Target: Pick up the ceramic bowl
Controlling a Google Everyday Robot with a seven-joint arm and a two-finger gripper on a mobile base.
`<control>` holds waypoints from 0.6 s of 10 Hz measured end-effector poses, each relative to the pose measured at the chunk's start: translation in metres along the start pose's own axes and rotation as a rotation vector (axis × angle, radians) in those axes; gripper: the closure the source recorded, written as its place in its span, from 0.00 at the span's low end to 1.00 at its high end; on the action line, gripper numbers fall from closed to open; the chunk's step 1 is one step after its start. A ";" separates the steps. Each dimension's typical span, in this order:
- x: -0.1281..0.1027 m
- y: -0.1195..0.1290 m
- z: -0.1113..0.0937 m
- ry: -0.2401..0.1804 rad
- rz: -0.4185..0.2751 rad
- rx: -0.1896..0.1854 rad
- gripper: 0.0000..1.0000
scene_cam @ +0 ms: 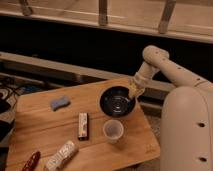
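Observation:
The ceramic bowl (pixel 117 101) is black, glossy and shallow, with faint light rings inside. It sits at the far right of the wooden table (pixel 40 131) and looks slightly raised and tilted. My gripper (pixel 133 91) is at the bowl's right rim, shut on it, with the white arm (pixel 152 62) bent above. A small pale translucent cup (pixel 113 130) stands just in front of the bowl.
A blue sponge (pixel 60 103) lies at the left back. A snack bar (pixel 83 124) lies mid-table. A white packet (pixel 61 156) and a red item (pixel 31 161) lie at the front left. My white base (pixel 187 131) stands right of the table. Cables (pixel 7 95) lie left.

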 end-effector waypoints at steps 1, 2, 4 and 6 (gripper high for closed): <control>0.000 0.000 -0.001 0.002 0.000 -0.001 1.00; 0.001 0.000 -0.001 0.002 -0.002 -0.003 1.00; 0.001 0.001 -0.002 0.004 -0.005 -0.009 1.00; 0.002 0.000 -0.003 0.006 -0.005 -0.013 1.00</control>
